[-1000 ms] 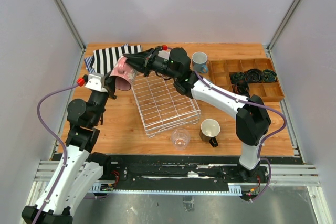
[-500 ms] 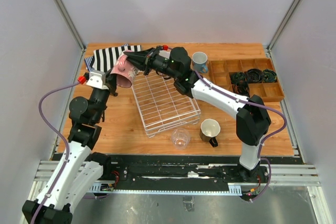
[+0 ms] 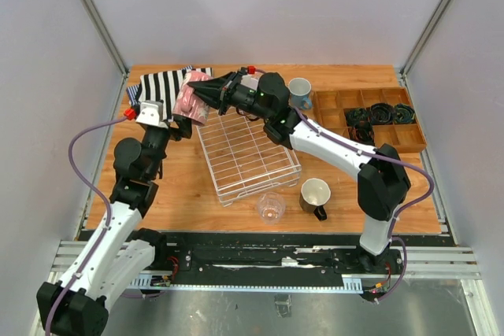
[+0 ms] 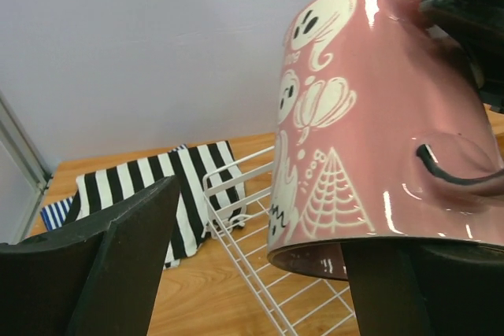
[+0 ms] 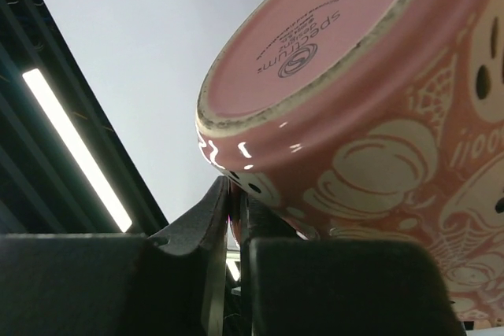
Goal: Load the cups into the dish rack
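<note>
**Pink mug hanging mouth-down over the rack's far corner**

The right end effector [image 3: 197, 92] is pinching shut on the pink ceramic mug [image 3: 189, 100] printed with white ghosts, apparently on its handle side. It is carrying the mug upside down above the far left corner of the white wire-grid dish rack [image 3: 250, 153]. The inverted hold looks deliberate, since a cup set rim-down on the grid would drain and sit steady. The left end effector [image 3: 183, 122] is hovering just below and beside the mug with its fingers spread wide, gripping nothing, so the right arm alone is bearing the weight.

The rack is lying empty, with no cup in it yet. Three more cups are standing on the wooden surface [image 3: 177, 186]:
- a clear glass tumbler [image 3: 270, 207], just beside the rack's near edge
- a dark mug with a cream inside [image 3: 316, 194], to the tumbler's right
- a blue mug [image 3: 299, 92], beyond the rack's far right corner

The brown wooden compartment tray [image 3: 327, 101] is holding dark coiled items in several cells, but I cannot tell what they are. A black-and-white striped cloth [image 3: 161, 88] is lying behind the mug.
</note>
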You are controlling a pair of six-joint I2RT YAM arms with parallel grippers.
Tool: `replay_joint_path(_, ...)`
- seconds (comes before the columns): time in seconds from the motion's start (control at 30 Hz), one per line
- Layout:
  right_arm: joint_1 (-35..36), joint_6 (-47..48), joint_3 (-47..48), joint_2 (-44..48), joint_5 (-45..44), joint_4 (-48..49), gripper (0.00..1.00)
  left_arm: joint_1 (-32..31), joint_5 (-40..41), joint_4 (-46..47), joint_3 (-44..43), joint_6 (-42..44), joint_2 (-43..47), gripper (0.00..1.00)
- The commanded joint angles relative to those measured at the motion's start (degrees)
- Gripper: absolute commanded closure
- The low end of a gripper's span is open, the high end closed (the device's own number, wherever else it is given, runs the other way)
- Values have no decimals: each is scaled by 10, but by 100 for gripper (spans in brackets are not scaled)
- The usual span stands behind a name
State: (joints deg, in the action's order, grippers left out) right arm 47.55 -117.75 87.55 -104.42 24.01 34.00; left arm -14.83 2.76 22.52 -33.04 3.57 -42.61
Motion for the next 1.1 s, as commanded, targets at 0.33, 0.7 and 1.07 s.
replay_joint_path(0.33, -62, 186, 13, 10, 158, -12, 99, -3, 126, -190, -53, -86, 113, 0)
replay_joint_path(0.7, -92, 494, 80, -52, 310, -137, 99, -3, 137, -264, -78, -113, 134, 0)
replay_joint_path(1.07, -99, 790, -1, -10, 283, -98, 99, -3, 130, -260, -72, -134, 115, 0)
